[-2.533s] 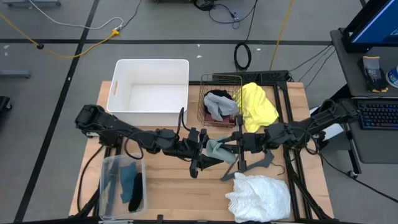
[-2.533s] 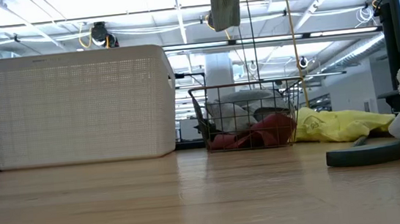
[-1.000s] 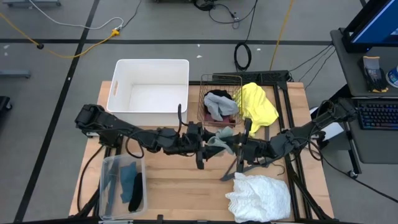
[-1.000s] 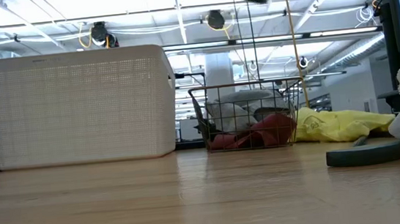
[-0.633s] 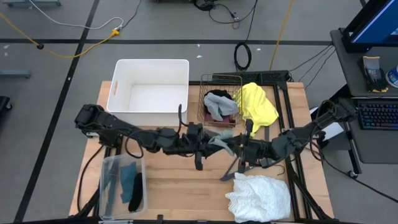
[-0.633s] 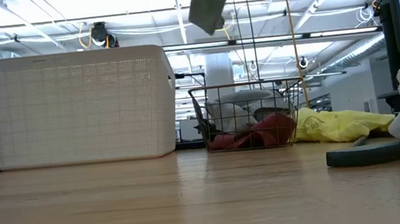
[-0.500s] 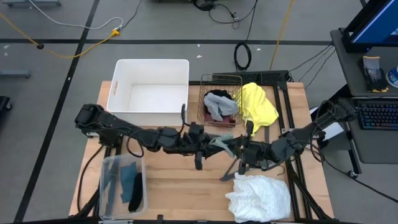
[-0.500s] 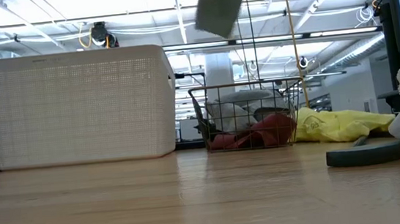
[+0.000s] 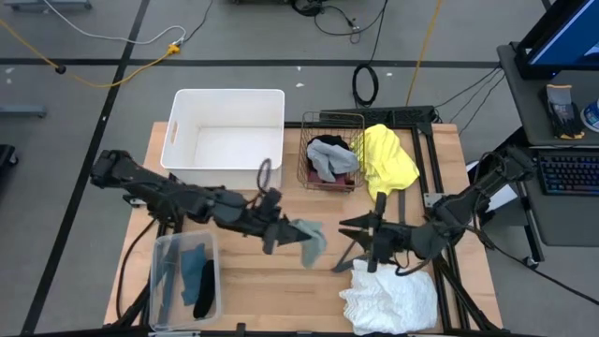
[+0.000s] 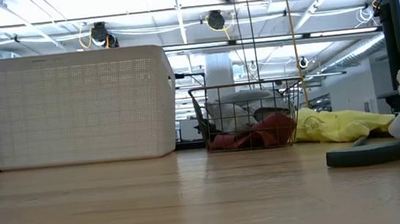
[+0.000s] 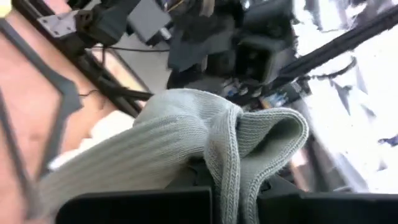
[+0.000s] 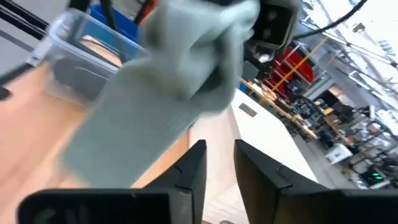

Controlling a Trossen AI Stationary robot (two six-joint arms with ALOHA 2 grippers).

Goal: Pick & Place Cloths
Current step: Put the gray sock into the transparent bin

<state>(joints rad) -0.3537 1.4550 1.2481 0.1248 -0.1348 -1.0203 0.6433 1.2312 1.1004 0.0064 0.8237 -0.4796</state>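
Above mid-table, grey cloth (image 9: 310, 236) clamped in left pincer (image 9: 281, 230); right pincer (image 9: 359, 232) slightly parted, empty.

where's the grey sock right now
In the high view the grey sock hangs from the left pincer above mid-table, between the clear tub and the hanger.

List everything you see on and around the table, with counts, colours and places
White plastic bin: one, table's far left.
Copper wire basket: one, right of the bin, holding grey, black and maroon cloths.
Bright yellow cloth: one, right of the basket.
Frilly white cloth: one, near right corner.
Flat grey clothes hanger: one, table centre.
Clear plastic tub: one, near left, holding dark blue-grey cloths.
Grey-green ribbed cloth: one, hanging from the left hand.
Right hand: open, above the hanger.
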